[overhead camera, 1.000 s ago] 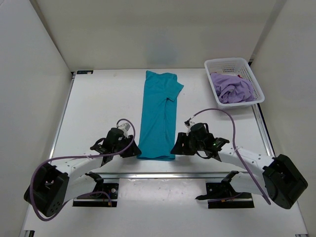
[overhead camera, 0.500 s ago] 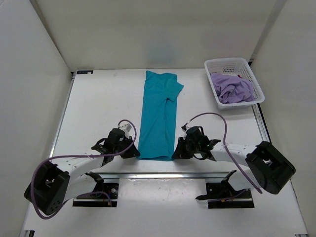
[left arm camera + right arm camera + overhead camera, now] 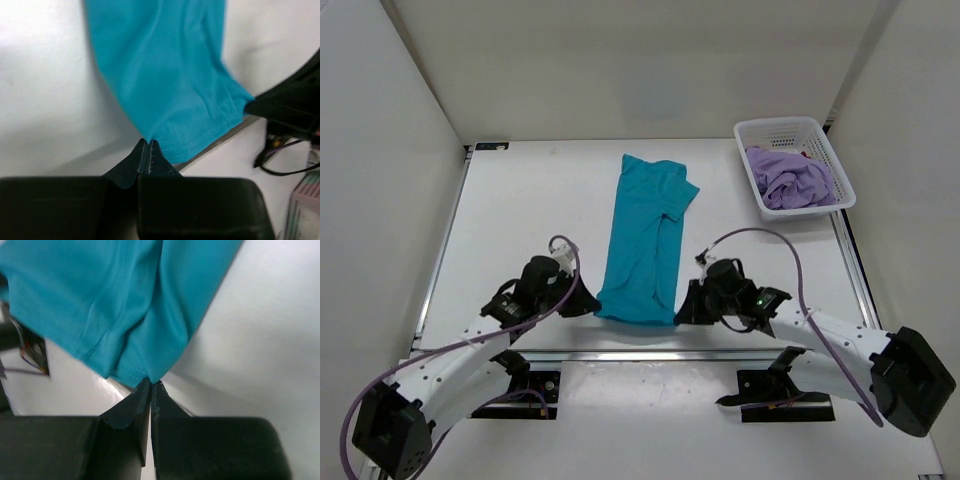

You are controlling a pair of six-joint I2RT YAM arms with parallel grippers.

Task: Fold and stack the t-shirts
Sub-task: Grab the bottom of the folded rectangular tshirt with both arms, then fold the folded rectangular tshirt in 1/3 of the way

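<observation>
A teal t-shirt [image 3: 645, 240] lies folded into a long strip down the middle of the table. Its near hem is raised a little off the surface. My left gripper [image 3: 592, 306] is shut on the near left corner of that hem [image 3: 165, 137], and my right gripper [image 3: 682, 310] is shut on the near right corner [image 3: 145, 371]. A lavender t-shirt [image 3: 794, 181] lies crumpled in the white mesh basket [image 3: 772, 130] at the back right, with a sliver of red fabric [image 3: 806, 156] showing behind it.
A metal rail [image 3: 640, 354] runs along the near table edge just on the near side of both grippers. White walls enclose the table on the left, back and right. Purple cables [image 3: 760, 232] loop up from both arms.
Both grippers have closed on the teal shirt's near corners. The near hem has lifted and the whole strip has shifted slightly to the right and toward me.
</observation>
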